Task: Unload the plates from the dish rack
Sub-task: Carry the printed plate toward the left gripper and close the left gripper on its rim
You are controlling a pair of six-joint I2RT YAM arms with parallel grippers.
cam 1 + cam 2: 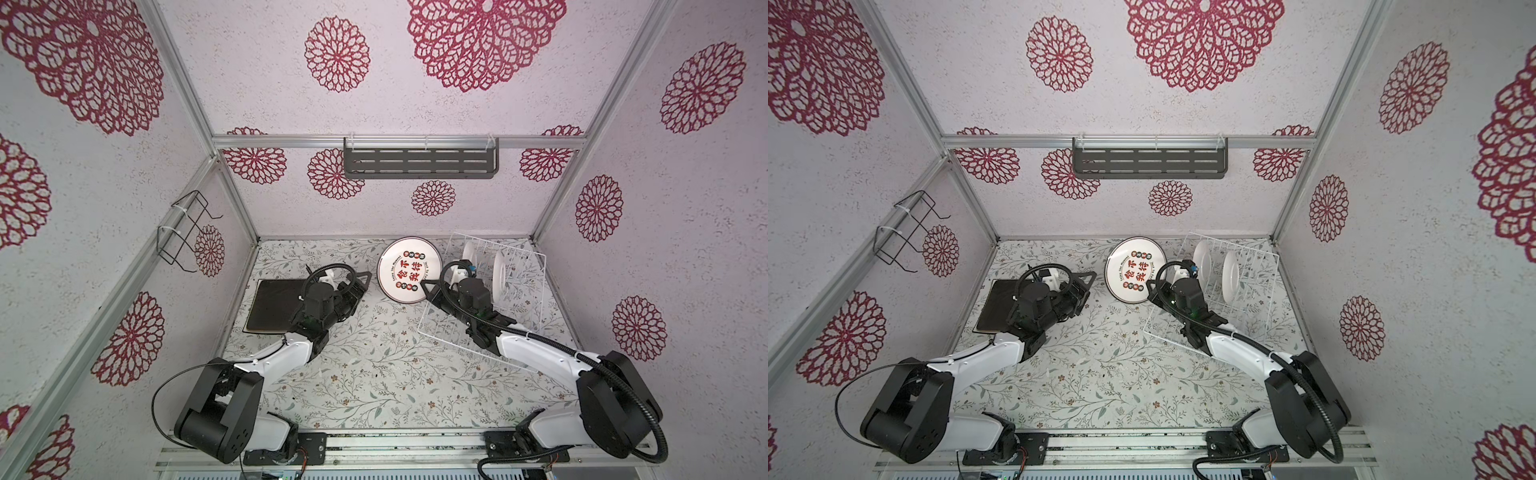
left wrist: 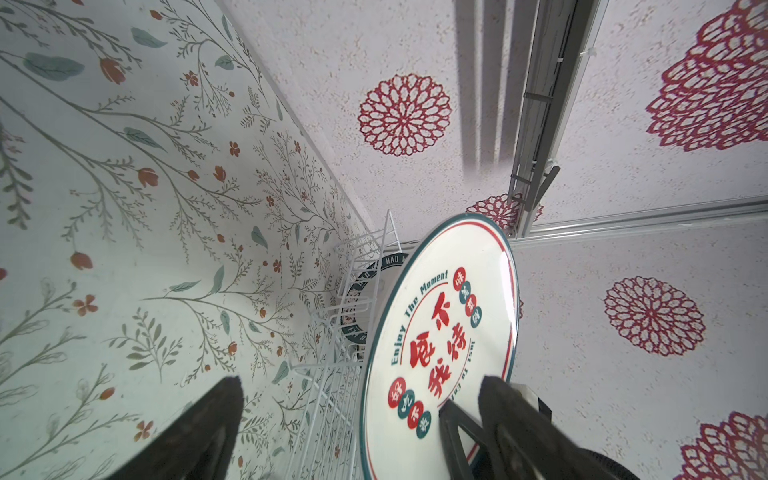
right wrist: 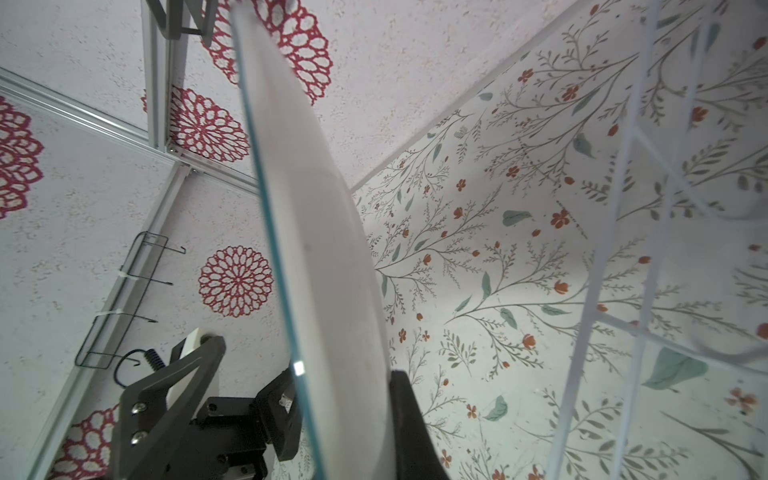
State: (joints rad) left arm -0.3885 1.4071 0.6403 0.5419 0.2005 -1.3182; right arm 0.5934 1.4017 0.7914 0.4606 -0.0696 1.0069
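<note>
jaws, right (image 3: 345,395): clamped across the rim of the round plate with red characters (image 1: 409,270), one finger on the printed face and one on the plain back. in both top views the grip sits at the plate's lower right edge.
jaws, left (image 1: 360,287): spread wide, empty, pointing right toward that plate.
item in hand: plate held on edge at the centre back of the tabletop (image 1: 374,374). it appears outside the tines, by the left side of the dish rack (image 1: 528,299). the printed face is tilted up and toward the left arm.
items in rack: one round white plate (image 1: 1204,257) and a second white plate (image 1: 1230,276), both upright between the tines.
item on tabletop: square black plate (image 1: 274,303), flat at centre left of the frame, partly under the left wrist.
key relation: the held plate lies directly right of the left jaws, near but apart, and its free left rim is the closest part. the left arm is the nearer free arm.
judgement: this looks like a pass or a set-down. for a pass, the left jaws would need to straddle the rim edge-on rather than meet the face.
</note>
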